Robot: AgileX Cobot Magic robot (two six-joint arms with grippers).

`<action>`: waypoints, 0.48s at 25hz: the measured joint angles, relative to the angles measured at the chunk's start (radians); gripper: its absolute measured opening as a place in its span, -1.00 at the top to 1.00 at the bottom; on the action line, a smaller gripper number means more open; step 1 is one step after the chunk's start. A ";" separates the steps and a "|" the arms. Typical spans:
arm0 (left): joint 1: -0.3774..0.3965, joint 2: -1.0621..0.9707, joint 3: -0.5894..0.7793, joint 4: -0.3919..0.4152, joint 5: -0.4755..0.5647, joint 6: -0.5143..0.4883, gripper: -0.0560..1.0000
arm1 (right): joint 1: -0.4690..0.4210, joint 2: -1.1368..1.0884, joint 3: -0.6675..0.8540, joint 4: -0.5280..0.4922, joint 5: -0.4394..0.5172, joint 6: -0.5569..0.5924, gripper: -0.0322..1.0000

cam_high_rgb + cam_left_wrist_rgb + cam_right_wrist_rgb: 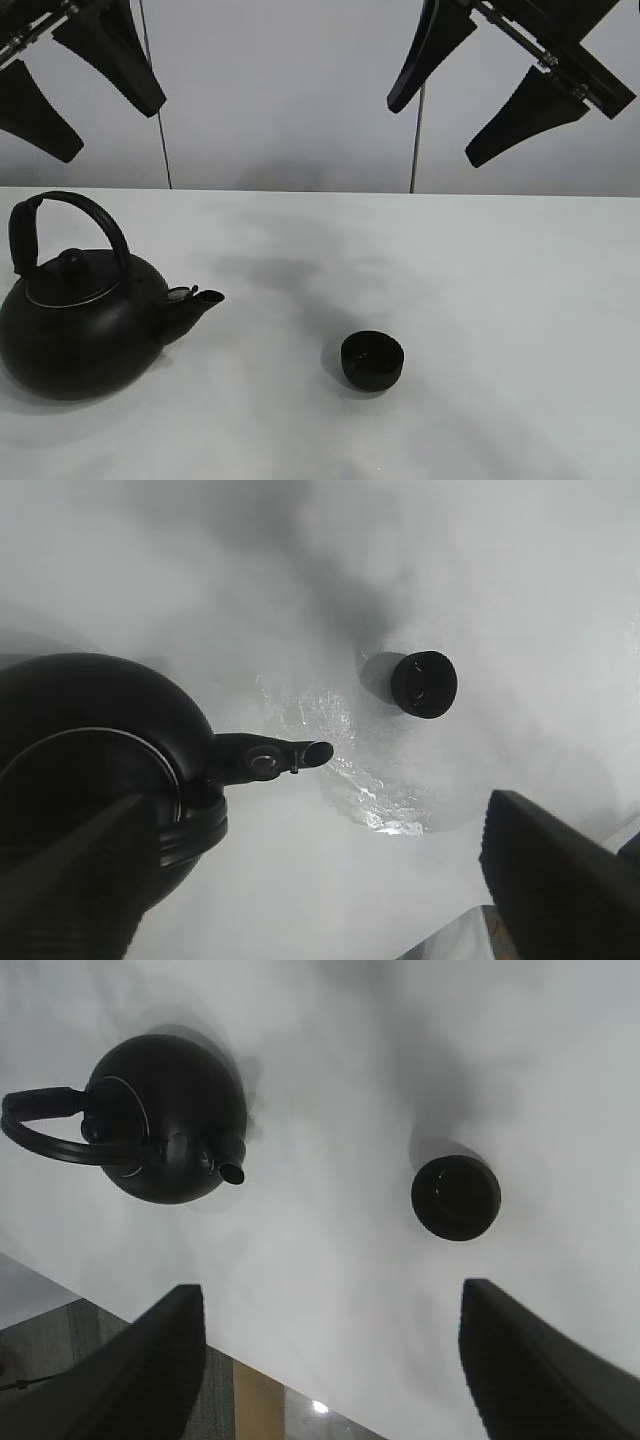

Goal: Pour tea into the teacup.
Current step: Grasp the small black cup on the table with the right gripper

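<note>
The small matte-black teacup [372,360] stands upright on the white table, right of centre, and also shows as the teacup [424,684] [456,1197] in both wrist views. A big round black teapot [85,320] with an arched handle sits at the left, its spout pointing toward the cup. The same teapot [90,730] [165,1120] shows in the wrist views. My left gripper [105,130] [315,900] hangs high above the teapot, open and empty. High over the cup's far side, my right gripper [437,132] [335,1370] is open and holds nothing.
The white table [500,280] carries only the teapot and cup. A shiny, wet-looking patch [365,785] lies on the table between spout and cup in the left wrist view. The table's edge and a wooden floor [250,1400] show in the right wrist view.
</note>
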 joint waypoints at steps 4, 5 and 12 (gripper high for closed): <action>0.000 0.000 0.000 0.000 0.000 0.000 -0.30 | 0.000 0.000 0.000 0.000 -0.003 -0.007 -0.02; 0.000 0.000 0.000 0.000 0.000 0.000 -0.30 | 0.000 0.000 0.000 0.000 -0.003 -0.007 -0.02; 0.000 0.000 0.000 0.000 0.000 0.000 -0.30 | 0.010 0.000 -0.008 -0.012 0.044 -0.188 -0.02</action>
